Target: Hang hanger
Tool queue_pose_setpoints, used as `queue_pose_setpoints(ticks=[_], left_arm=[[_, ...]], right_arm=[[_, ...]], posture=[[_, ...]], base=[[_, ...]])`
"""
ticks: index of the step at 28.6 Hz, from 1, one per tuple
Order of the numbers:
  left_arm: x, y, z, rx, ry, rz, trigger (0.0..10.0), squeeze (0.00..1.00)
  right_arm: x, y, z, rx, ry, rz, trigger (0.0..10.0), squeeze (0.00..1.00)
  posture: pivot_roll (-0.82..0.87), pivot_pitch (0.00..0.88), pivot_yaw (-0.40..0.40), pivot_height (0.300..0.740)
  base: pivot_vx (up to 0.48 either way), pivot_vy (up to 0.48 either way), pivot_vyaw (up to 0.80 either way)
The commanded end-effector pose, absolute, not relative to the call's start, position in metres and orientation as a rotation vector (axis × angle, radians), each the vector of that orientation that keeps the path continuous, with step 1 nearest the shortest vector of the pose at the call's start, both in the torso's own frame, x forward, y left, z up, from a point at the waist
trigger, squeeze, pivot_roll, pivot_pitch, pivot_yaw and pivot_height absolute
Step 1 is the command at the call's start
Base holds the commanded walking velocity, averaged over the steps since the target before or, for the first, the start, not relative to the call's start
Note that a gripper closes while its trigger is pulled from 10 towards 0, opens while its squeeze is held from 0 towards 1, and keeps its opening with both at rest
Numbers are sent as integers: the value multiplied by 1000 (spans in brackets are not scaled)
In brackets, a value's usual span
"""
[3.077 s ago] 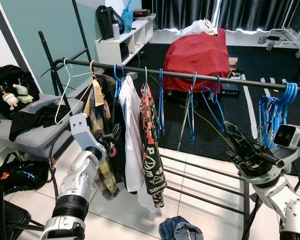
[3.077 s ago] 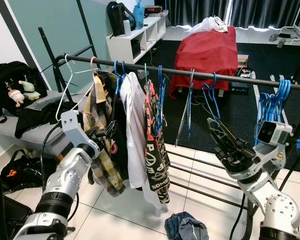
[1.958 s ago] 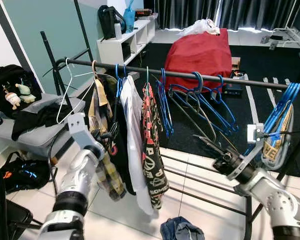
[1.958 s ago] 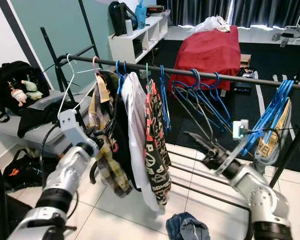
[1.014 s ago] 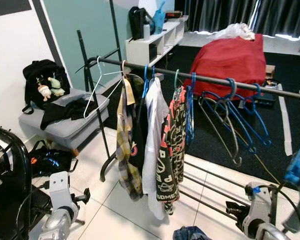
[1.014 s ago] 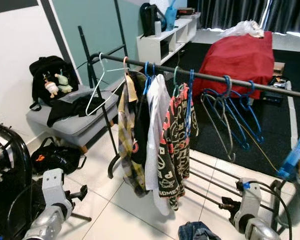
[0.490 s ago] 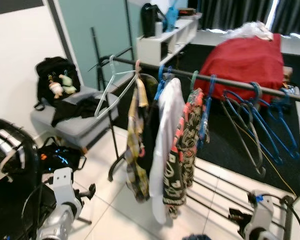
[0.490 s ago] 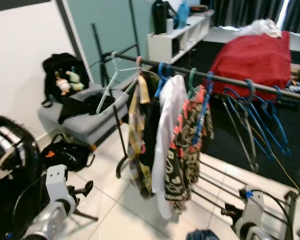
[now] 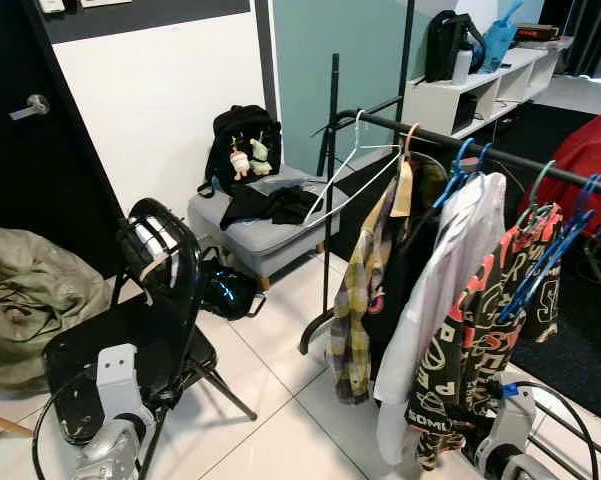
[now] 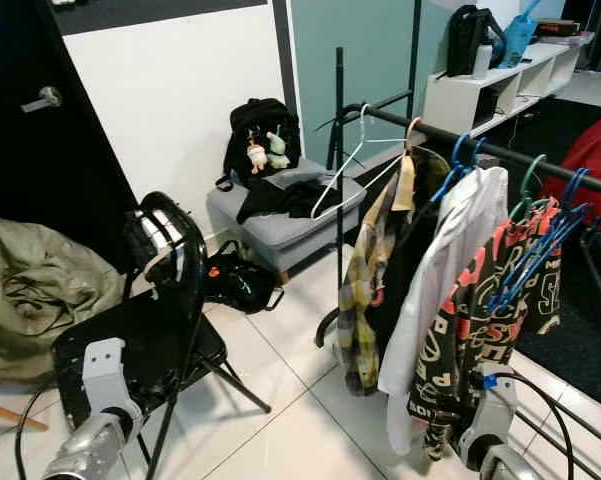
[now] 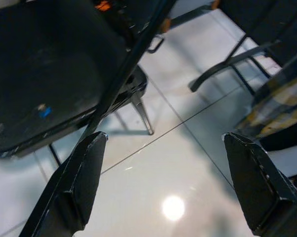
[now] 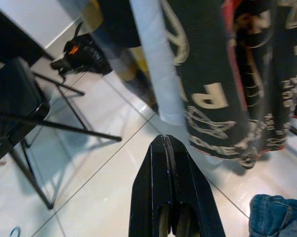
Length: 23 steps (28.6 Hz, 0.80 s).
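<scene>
Hangers of blue plastic (image 9: 540,265) sit hooked on the black metal garment rail (image 9: 450,146). Left gripper (image 11: 163,187), fingers spread, and right gripper (image 12: 170,197), fingers pressed together, both empty, point floorward; hanging appears finished.

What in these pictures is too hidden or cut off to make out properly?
- Clothes rail: its far end runs past the head view's right edge.
- Black chair: the robot's left arm covers its front legs in the head views.
- Jeans on the floor: cut off by the right wrist view's corner.
- Black bag in front of the grey bench: too dark to tell what's inside.
- Beige heap by the door: unclear what it is.
</scene>
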<state>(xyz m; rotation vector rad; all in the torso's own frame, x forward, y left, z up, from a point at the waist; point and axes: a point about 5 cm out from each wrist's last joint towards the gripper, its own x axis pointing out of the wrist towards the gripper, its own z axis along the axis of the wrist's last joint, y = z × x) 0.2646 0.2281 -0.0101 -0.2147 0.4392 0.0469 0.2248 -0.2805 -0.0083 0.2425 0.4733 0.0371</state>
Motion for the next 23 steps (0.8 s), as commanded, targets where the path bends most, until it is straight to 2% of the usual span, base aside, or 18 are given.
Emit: queue_pose_setpoints(ticks=[1, 6, 12, 23], left_arm=[[269, 226, -7, -188, 434, 25, 10000, 0], [274, 222, -4, -182, 426, 10, 10000, 0], [281, 215, 0, -172, 407, -18, 10000, 0], [281, 212, 0, -159, 406, -37, 10000, 0]], right_arm=[[229, -283, -4, 251, 447, 14, 10000, 0], [230, -289, -3, 250, 466, -22, 10000, 0], [227, -310, -5, 197, 513, -218, 10000, 0], [242, -309, 10, 172, 447, -221, 10000, 0]], posture=[[-139, 0, 53, 740], [-144, 0, 52, 740], [-151, 1, 55, 740], [-148, 9, 57, 740]], base=[[0, 0, 0], [0, 0, -640], [0, 0, -800], [0, 0, -800]])
